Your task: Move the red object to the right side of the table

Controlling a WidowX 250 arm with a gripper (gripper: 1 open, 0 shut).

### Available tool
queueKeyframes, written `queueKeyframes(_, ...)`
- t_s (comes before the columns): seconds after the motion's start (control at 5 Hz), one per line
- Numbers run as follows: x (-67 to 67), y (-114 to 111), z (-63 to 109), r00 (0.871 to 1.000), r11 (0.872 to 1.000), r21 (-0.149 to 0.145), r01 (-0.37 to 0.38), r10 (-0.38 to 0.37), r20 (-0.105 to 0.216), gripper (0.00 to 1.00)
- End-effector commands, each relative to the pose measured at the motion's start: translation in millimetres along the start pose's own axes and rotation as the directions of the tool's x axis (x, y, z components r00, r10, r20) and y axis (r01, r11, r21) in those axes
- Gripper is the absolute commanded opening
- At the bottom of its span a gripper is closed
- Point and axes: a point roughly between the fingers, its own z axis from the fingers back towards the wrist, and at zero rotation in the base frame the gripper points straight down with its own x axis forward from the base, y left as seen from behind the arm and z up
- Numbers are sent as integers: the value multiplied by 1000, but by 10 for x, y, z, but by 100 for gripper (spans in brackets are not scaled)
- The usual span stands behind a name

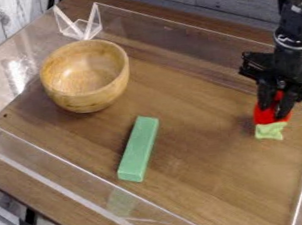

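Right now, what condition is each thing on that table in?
Red object: held upright in the end effector, green leafy end down, near the table's right edge; whether it touches the wood is unclear.
End effector: pointing down, shut on the red object.
Wooden bowl: upright, empty.
Green block: lying flat, untouched.
Table: brown wood, clear low walls.

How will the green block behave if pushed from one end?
The green block looks rigid and flat-sided, so it should slide, not roll. It lies flat and low on the table, so tipping seems unlikely. Long and narrow, it would probably pivot under an off-centre push.
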Motion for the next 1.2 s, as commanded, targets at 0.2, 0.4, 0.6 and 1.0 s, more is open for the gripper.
queueKeyframes(0.2, 65, 325, 90, 998, 1000, 15, 17, -18, 54, 0)
queueKeyframes(0.4, 40, 449, 217, 998, 1000, 25, -11, 10, 58, 0)
queueKeyframes(0.6, -1, 529, 352, 997, 999, 24, -46, 45, 56, 100)
queueKeyframes(1.0, -191, 335, 274, 991, 992, 43, -121, 118, 70, 0)
